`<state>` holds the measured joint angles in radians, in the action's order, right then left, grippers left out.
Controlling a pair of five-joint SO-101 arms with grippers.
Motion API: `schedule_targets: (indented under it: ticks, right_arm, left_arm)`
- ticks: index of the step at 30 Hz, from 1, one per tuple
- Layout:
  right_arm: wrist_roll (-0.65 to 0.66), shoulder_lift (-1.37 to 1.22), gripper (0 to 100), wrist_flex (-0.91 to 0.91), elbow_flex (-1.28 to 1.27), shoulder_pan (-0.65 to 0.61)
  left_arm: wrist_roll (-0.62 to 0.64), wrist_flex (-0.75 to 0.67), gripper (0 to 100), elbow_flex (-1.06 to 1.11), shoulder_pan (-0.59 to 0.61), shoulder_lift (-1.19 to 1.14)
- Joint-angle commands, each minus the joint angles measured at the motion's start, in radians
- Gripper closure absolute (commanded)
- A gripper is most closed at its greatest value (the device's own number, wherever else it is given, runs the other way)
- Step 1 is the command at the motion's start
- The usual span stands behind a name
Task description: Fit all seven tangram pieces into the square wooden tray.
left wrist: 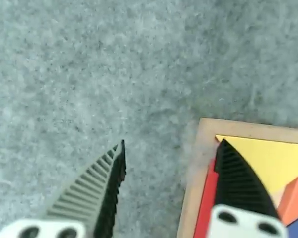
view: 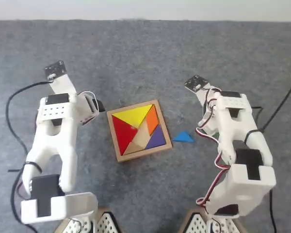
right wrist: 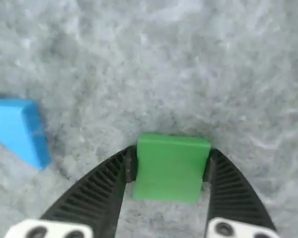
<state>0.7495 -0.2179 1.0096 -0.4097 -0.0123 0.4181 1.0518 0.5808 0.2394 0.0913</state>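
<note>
Tray holds five pieces; you have one blue piece beside it, one green piece clamped in right gripper, left gripper spread.

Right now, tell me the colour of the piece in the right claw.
Green. The piece shows best in the right wrist view.

I can read no text, number, label or sign in any view. The wooden tray, the coloured tangram pieces lying in it, the blue triangle to its right and the green piece all show plain, unmarked faces.
</note>
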Motion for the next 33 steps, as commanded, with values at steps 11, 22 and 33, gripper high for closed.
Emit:
schedule_targets:
  ticks: [11,22,33]
  right_arm:
    - [-0.046,0.07,98.7,-0.01,0.103,0.022]
    - [-0.213,0.332,97.9,0.202,0.18,-0.308]
    - [-0.436,0.14,97.8,0.016,0.176,-0.665]
  left_arm:
    - [-0.054,-0.015,73,-0.005,-0.006,0.015]
    - [-0.054,-0.014,73,-0.005,-0.006,0.017]
    - [-0.054,-0.006,73,-0.007,-0.006,0.017]
